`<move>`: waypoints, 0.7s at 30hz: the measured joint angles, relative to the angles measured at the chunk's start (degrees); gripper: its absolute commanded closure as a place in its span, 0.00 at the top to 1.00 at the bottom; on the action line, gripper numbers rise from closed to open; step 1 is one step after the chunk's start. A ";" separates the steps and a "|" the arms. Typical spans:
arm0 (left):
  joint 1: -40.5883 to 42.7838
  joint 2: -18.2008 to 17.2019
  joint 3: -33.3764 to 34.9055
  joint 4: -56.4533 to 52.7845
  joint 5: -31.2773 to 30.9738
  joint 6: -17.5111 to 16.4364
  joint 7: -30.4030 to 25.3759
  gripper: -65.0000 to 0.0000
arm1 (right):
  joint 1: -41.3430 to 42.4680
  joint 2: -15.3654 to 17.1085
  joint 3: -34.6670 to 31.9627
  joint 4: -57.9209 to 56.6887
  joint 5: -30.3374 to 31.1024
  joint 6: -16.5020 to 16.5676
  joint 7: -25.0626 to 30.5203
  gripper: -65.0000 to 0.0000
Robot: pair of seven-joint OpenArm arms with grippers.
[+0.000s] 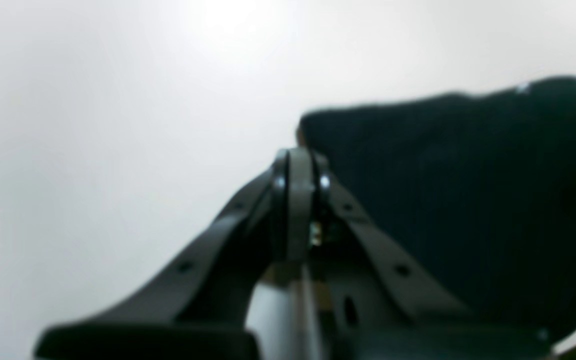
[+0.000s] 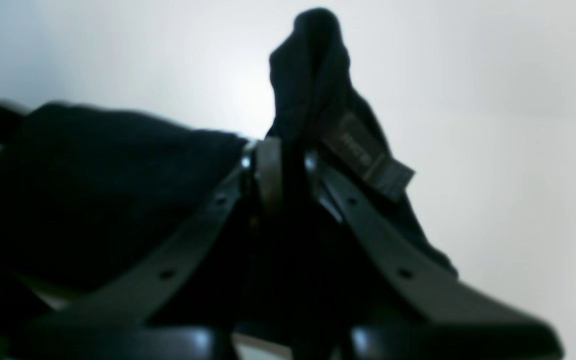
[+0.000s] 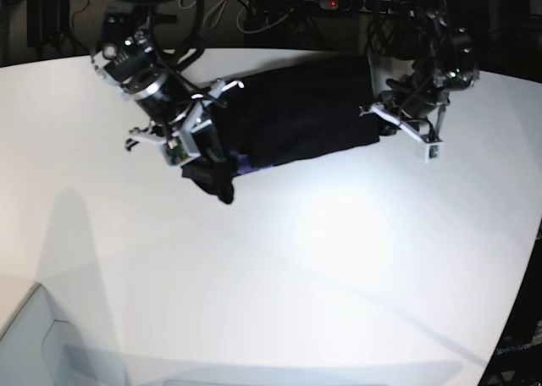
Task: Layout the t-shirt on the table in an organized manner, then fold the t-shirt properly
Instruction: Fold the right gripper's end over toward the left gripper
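Black fabric t-shirt [image 3: 292, 115] stretched across upper centre of white counter [image 3: 339, 259]; right gripper [image 2: 280, 150] jaws clamped on bunched cloth beside neck label [image 2: 368, 157]; left gripper [image 1: 300, 160] jaws together, apparently pinching hem corner.

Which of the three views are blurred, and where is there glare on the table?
Left wrist view: soft focus, the left gripper and t-shirt blurred, glare on the table at the top. Right wrist view: also blurred, the label unreadable, a bright patch behind the cloth. Base view: sharper, with a glare spot at the table's centre.
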 measured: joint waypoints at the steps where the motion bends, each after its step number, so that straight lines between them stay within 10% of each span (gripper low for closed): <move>1: -0.76 -0.02 -0.02 -0.79 0.00 0.00 -0.15 0.00 | -0.09 0.11 -1.53 0.00 -0.07 -0.04 -0.20 0.00; 21: -0.98 -0.07 -0.22 -1.42 -0.55 0.02 -1.18 0.00 | 7.41 0.46 -32.24 -10.69 0.02 -0.11 -0.04 0.00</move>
